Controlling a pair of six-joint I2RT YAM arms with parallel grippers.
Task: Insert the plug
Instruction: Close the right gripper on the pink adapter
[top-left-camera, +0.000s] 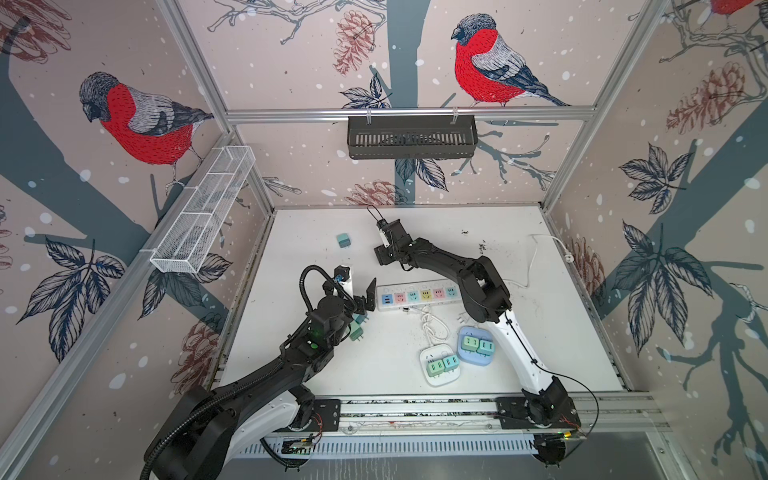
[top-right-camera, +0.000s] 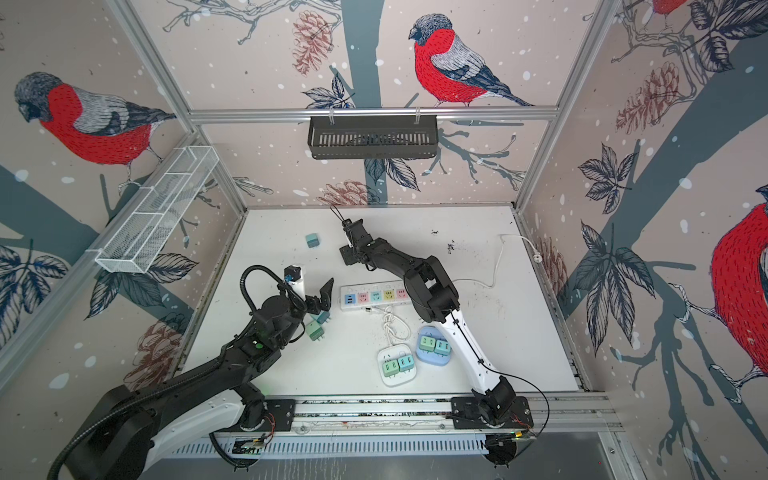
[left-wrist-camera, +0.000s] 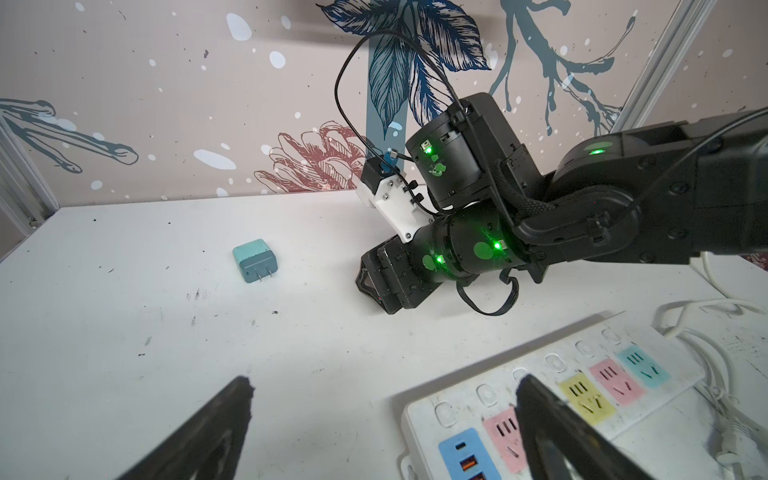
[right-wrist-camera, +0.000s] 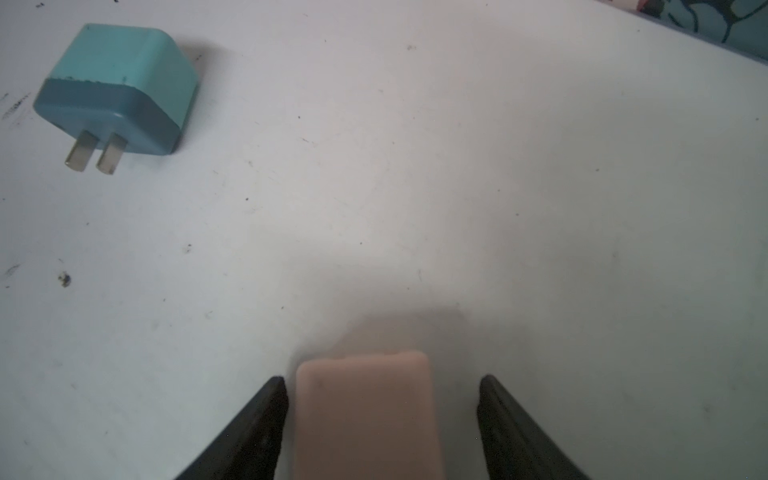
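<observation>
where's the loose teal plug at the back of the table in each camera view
In a top view: teal plug lies at the far side of the table, left of the right gripper.
In a top view: same spot.
Left wrist: on bare table, beside the right gripper.
Right wrist: beyond that gripper's fingers, prongs showing.
Shared landmark: the right gripper.

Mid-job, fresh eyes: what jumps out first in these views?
The red-breasted bird wallpaper on the walls hits first. The long white power strip with coloured sockets lies mid-table, the left gripper open at its blue-socket end. Farther back, the right gripper straddles a pale pink rectangular block, jaws not closed on it, with a teal two-prong plug lying loose nearby.
</observation>
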